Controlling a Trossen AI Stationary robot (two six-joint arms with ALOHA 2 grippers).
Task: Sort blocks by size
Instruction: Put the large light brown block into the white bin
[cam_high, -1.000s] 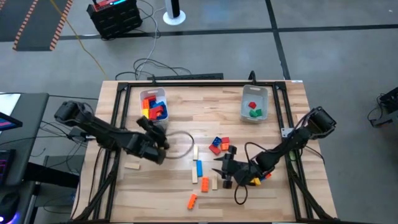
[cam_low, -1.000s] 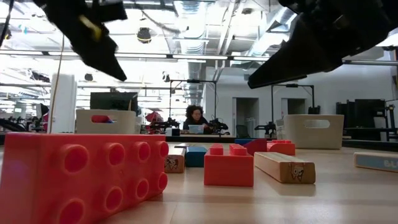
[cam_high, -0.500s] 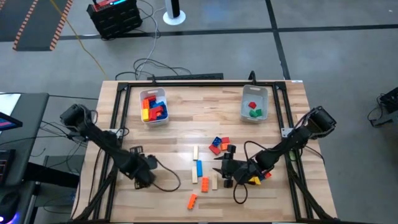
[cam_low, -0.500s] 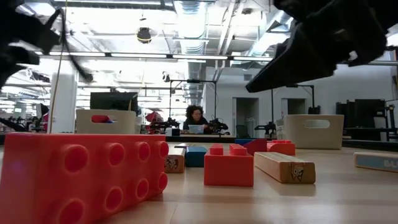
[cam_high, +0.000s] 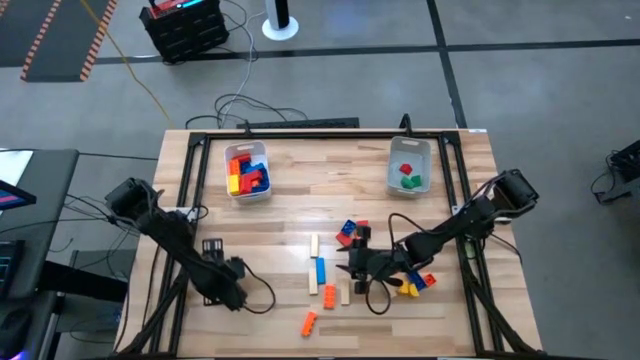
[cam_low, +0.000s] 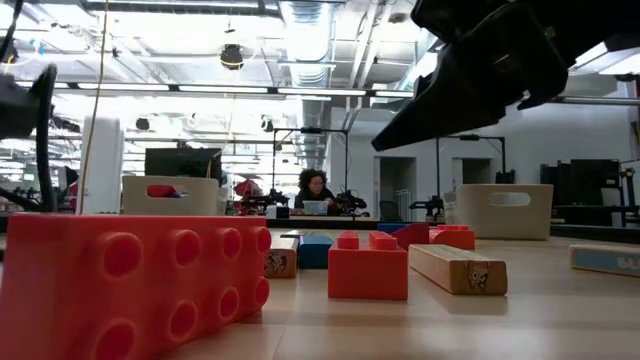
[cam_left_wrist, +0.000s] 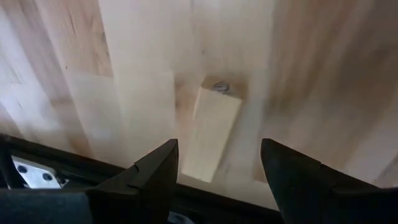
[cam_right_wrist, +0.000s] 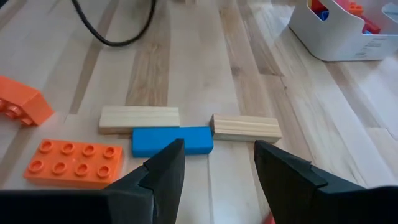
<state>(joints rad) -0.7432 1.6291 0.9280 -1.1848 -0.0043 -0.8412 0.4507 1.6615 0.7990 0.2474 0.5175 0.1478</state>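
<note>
With loose blocks (cam_high: 320, 272) crowded at the table's (cam_high: 300, 180) lower centre, the right gripper (cam_high: 352, 270), spread empty, could knock neighbours; the left gripper (cam_left_wrist: 214, 171), spread over a tan block (cam_left_wrist: 211, 134) lower left, might push it off.

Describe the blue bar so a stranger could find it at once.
Start from the wooden table and go to the loose blocks at its middle front. The blue bar lies among tan bars, the only long blue piece there.

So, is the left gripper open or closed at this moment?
Open. In its wrist view the left gripper shows two dark fingers apart, empty, with a tan block on the table between them.
</note>
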